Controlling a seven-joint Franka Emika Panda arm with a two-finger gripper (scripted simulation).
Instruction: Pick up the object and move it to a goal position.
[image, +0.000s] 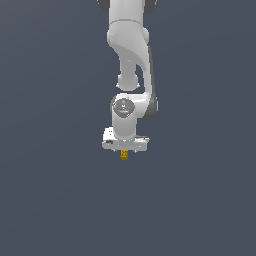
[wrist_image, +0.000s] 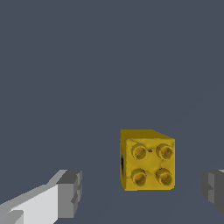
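Note:
The object is a small yellow-gold cube-like block (wrist_image: 147, 159) with four round studs on the face towards the wrist camera. In the wrist view it sits between the two grey fingertips (wrist_image: 71, 192) of my gripper (wrist_image: 142, 189). The jaws stand wide apart, with a gap on each side of the block, so neither pad touches it. In the exterior view the block (image: 124, 156) shows as a tiny yellow spot just below the white hand of my gripper (image: 124, 151), which points straight down over it.
The white arm (image: 131, 50) comes down from the top of the exterior view. The block rests on a plain dark grey-blue surface (image: 60, 200) that fills both views. No other objects show.

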